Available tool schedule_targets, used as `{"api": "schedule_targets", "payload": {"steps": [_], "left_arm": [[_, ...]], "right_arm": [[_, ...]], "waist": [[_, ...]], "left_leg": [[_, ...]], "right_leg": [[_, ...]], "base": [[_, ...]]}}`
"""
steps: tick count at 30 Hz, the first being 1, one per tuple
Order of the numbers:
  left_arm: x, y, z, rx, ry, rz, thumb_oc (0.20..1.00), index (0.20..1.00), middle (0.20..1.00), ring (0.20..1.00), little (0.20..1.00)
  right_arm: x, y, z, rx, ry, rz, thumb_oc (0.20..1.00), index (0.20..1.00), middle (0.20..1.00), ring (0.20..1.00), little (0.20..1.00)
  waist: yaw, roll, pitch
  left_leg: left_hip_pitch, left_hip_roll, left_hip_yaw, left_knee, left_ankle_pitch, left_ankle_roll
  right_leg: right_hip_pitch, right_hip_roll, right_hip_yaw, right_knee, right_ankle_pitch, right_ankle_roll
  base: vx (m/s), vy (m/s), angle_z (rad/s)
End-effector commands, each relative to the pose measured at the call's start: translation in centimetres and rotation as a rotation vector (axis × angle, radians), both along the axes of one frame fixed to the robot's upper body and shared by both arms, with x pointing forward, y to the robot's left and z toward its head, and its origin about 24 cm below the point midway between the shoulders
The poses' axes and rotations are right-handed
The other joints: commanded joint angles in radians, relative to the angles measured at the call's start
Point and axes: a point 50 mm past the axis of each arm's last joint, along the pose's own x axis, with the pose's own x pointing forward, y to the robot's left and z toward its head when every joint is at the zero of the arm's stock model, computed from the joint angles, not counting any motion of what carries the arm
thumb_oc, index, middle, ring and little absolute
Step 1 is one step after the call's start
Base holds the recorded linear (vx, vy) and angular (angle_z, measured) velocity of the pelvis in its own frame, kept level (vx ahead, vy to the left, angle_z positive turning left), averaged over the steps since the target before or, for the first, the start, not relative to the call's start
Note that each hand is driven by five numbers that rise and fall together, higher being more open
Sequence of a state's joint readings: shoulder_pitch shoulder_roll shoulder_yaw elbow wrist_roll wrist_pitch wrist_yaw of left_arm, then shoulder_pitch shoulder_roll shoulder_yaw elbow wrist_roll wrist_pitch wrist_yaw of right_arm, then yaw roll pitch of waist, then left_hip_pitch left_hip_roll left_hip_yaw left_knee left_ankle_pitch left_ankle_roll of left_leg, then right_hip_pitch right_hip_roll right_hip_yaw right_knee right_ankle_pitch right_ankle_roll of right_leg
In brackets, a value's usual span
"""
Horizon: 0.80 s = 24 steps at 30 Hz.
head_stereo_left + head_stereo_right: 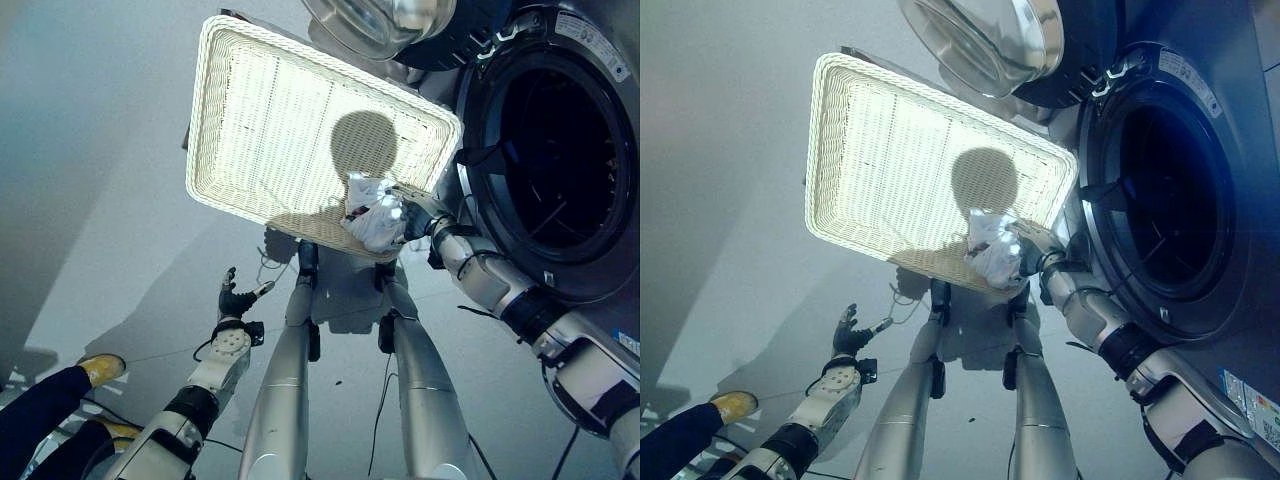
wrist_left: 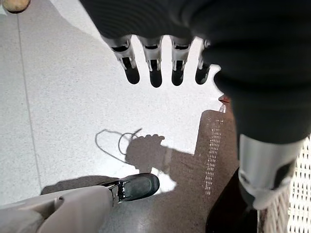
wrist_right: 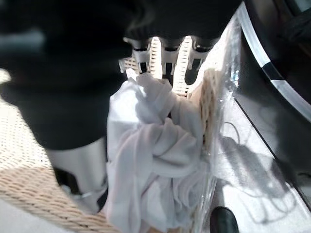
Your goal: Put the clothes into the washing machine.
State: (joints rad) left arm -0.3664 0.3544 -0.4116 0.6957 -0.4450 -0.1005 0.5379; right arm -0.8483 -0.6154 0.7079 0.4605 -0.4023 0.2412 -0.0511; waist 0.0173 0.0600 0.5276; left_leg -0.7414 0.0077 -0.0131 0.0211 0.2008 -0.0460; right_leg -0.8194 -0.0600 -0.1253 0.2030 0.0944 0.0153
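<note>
My right hand (image 1: 408, 212) has its fingers open against a white cloth (image 1: 372, 222) at the lower right corner of the white wicker basket (image 1: 250, 130), centre frame, just left of the washing machine (image 1: 545, 160) drum opening. My left hand (image 1: 236, 298) hangs lower left, fingers relaxed, holding nothing, above the floor (image 1: 100, 200).

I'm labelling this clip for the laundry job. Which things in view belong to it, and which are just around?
Part of the job:
- white cloth, bunched against the right hand
- white wicker basket
- washing machine drum, door open

Just around:
- left hand, idle over the floor
- person's yellow shoe
</note>
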Motion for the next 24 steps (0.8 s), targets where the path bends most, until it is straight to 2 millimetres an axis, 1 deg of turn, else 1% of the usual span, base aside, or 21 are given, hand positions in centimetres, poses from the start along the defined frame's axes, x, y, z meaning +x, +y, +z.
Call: {"api": "schedule_targets", "payload": {"steps": [1, 4, 5, 9, 15, 19, 20, 21, 22, 23, 24], "left_arm": [[0.7, -0.2, 0.5, 0.034, -0.009, -0.013, 1.000, 1.000, 1.000, 1.000, 1.000], [0.8, -0.4, 0.5, 0.032, -0.010, -0.019, 1.000, 1.000, 1.000, 1.000, 1.000], [0.9, -0.9, 0.6, 0.032, -0.015, -0.031, 1.000, 1.000, 1.000, 1.000, 1.000], [1.1, -1.4, 0.8, 0.033, -0.022, -0.047, 1.000, 1.000, 1.000, 1.000, 1.000], [1.4, -1.8, 1.1, 0.036, -0.031, -0.064, 1.000, 1.000, 1.000, 1.000, 1.000], [1.6, -1.8, 1.4, 0.048, -0.035, -0.072, 1.000, 1.000, 1.000, 1.000, 1.000], [1.6, -1.8, 1.5, 0.050, -0.035, -0.073, 1.000, 1.000, 1.000, 1.000, 1.000], [1.8, -1.6, 1.7, 0.055, -0.036, -0.078, 1.000, 1.000, 1.000, 1.000, 1.000], [1.9, -1.6, 1.8, 0.058, -0.036, -0.081, 1.000, 1.000, 1.000, 1.000, 1.000], [2.0, -1.6, 1.9, 0.063, -0.036, -0.087, 1.000, 1.000, 1.000, 1.000, 1.000], [2.0, -1.6, 1.9, 0.063, -0.036, -0.087, 1.000, 1.000, 1.000, 1.000, 1.000]], "right_arm": [[0.0, -0.2, -0.8, -0.078, 0.012, -0.012, 1.000, 1.000, 1.000, 1.000, 1.000], [0.1, -0.2, -0.9, -0.085, 0.014, -0.026, 1.000, 1.000, 1.000, 1.000, 1.000], [0.5, -0.4, -0.9, -0.113, 0.030, -0.058, 1.000, 1.000, 1.000, 1.000, 1.000], [1.1, -0.7, -1.0, -0.155, 0.075, -0.101, 1.000, 1.000, 1.000, 1.000, 1.000], [1.4, -1.1, -2.3, -0.277, 0.259, -0.153, 1.000, 1.000, 1.000, 1.000, 1.000], [0.8, -1.5, -4.3, -0.366, 0.545, -0.176, 1.000, 1.000, 1.000, 1.000, 1.000], [0.6, -1.6, -4.5, -0.363, 0.588, -0.174, 0.909, 0.909, 0.909, 0.909, 0.909], [0.2, -1.6, -5.4, -0.359, 0.700, -0.174, 0.526, 0.526, 0.526, 0.526, 0.526], [0.0, -1.7, -5.9, -0.351, 0.748, -0.167, 0.332, 0.332, 0.332, 0.332, 0.332], [-0.1, -1.7, -6.5, -0.343, 0.801, -0.163, 0.200, 0.200, 0.200, 0.200, 0.200], [-0.1, -1.7, -6.5, -0.343, 0.801, -0.162, 0.200, 0.200, 0.200, 0.200, 0.200]], "waist": [[0.036, 0.009, -0.008], [0.039, 0.012, -0.008], [0.046, 0.017, -0.008], [0.058, 0.025, -0.008], [0.073, 0.037, -0.008], [0.081, 0.037, -0.008], [0.082, 0.037, -0.008], [0.086, 0.037, -0.008], [0.089, 0.038, -0.008], [0.092, 0.038, -0.008], [0.092, 0.038, -0.008]], "left_leg": [[-0.021, -0.070, 0.016, 0.037, -0.042, -0.020], [-0.023, -0.072, 0.013, 0.037, -0.041, -0.020], [-0.030, -0.073, 0.010, 0.035, -0.038, -0.021], [-0.041, -0.074, 0.002, 0.029, -0.030, -0.023], [-0.058, -0.075, -0.011, 0.027, -0.023, -0.023], [-0.067, -0.077, -0.018, 0.029, -0.019, -0.020], [-0.067, -0.076, -0.019, 0.028, -0.018, -0.020], [-0.070, -0.076, -0.023, 0.030, -0.016, -0.020], [-0.071, -0.077, -0.025, 0.032, -0.017, -0.019], [-0.072, -0.078, -0.028, 0.035, -0.017, -0.019], [-0.072, -0.078, -0.028, 0.035, -0.017, -0.019]], "right_leg": [[0.003, 0.000, -0.052, -0.030, 0.024, 0.102], [0.000, 0.000, -0.054, -0.030, 0.025, 0.102], [-0.005, -0.004, -0.058, -0.031, 0.027, 0.103], [-0.014, -0.007, -0.062, -0.034, 0.033, 0.102], [-0.028, -0.010, -0.061, -0.031, 0.034, 0.100], [-0.032, -0.008, -0.065, -0.029, 0.030, 0.094], [-0.033, -0.008, -0.065, -0.028, 0.029, 0.093], [-0.034, -0.008, -0.067, -0.024, 0.026, 0.091], [-0.034, -0.008, -0.068, -0.021, 0.024, 0.090], [-0.035, -0.009, -0.071, -0.017, 0.022, 0.088], [-0.035, -0.009, -0.071, -0.017, 0.022, 0.088]], "base": [[0.00, 0.000, 0.00], [0.00, 0.000, 0.00], [0.00, 0.000, 0.00], [0.02, -0.020, 0.08], [0.02, -0.017, 0.09], [0.02, -0.034, 0.07], [0.02, -0.054, 0.05], [0.01, -0.054, 0.05], [0.02, -0.073, 0.06], [0.01, -0.043, 0.09], [0.02, -0.055, 0.12]]}}
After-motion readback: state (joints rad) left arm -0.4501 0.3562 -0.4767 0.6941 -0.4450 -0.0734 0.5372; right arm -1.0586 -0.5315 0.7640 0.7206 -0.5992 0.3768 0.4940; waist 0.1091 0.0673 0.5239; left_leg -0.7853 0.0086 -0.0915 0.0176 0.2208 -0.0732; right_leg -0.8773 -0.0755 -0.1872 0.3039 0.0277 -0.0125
